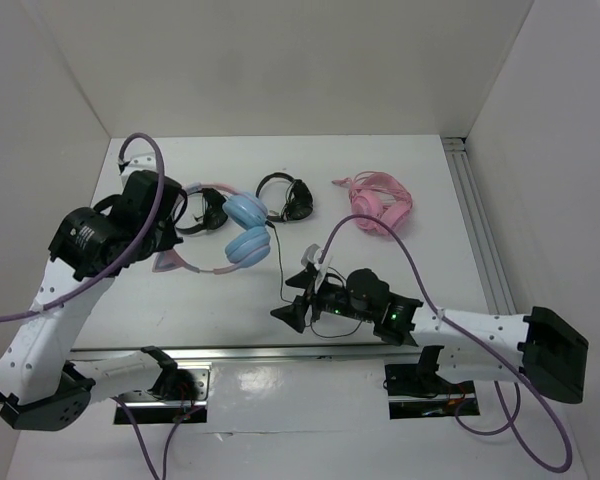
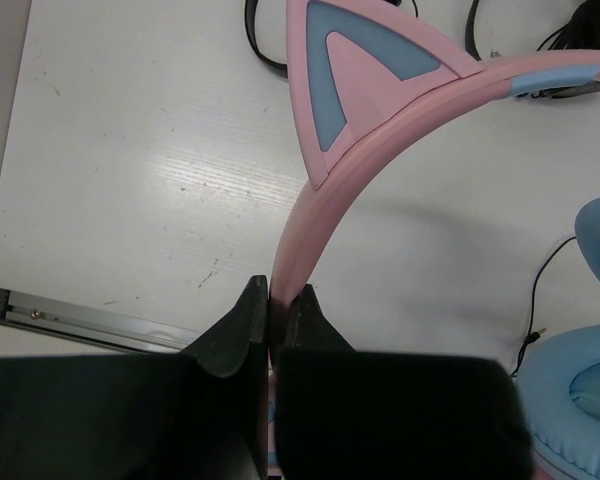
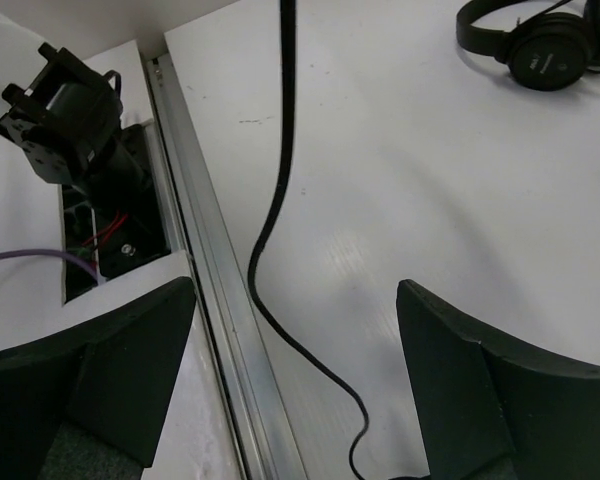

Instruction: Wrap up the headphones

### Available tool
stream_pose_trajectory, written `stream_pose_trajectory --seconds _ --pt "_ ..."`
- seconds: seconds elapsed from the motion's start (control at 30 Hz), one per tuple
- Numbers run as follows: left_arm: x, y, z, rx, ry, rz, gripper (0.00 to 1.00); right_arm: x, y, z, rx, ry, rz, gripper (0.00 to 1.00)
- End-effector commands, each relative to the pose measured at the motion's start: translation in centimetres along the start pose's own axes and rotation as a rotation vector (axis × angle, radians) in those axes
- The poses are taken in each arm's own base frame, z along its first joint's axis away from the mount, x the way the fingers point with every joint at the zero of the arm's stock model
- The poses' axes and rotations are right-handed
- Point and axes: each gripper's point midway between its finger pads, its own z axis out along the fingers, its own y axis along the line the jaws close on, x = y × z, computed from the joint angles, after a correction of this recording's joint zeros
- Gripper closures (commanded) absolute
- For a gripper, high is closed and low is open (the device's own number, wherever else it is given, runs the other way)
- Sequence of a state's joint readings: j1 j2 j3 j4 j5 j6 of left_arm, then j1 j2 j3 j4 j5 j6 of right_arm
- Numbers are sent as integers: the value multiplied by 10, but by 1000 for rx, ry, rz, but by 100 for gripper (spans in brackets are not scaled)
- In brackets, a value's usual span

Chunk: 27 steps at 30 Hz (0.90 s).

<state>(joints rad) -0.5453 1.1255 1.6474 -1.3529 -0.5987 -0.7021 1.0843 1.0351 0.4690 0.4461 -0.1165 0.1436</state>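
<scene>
- The left gripper (image 2: 269, 300) has its jaws clenched on the pink headband (image 2: 325, 200) of the headphones (image 1: 242, 228), which hang above the table (image 1: 420, 170) left of centre.
- The right gripper (image 3: 295, 300) has its jaws spread wide, with the black cable (image 3: 280, 160) ungrasped between them.
- It should probably close low on the cable, then wind gently around the pinned headband.
</scene>
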Motion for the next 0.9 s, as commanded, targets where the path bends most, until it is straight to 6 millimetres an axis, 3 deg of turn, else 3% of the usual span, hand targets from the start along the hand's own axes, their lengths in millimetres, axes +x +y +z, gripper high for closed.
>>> stream_pose_trajectory --seconds 0.0,0.23,0.3,0.37,0.53,0.87 --pt "-31 -17 -10 91 -82 -79 100 -24 15 11 -77 -131 -15 12" --pt "-38 -21 -14 119 -90 -86 100 -8 -10 24 -19 -158 -48 18" --pt "-41 -20 -13 116 -97 -97 100 -13 -11 27 -26 -187 -43 20" --pt "-40 -21 -14 125 -92 -96 100 -5 -18 30 -10 -169 -40 20" --pt "-46 -19 -17 128 -104 -106 100 -7 -30 33 11 -187 -51 29" --pt "-51 -20 -17 141 -108 -115 100 -6 -47 34 40 -175 -58 33"
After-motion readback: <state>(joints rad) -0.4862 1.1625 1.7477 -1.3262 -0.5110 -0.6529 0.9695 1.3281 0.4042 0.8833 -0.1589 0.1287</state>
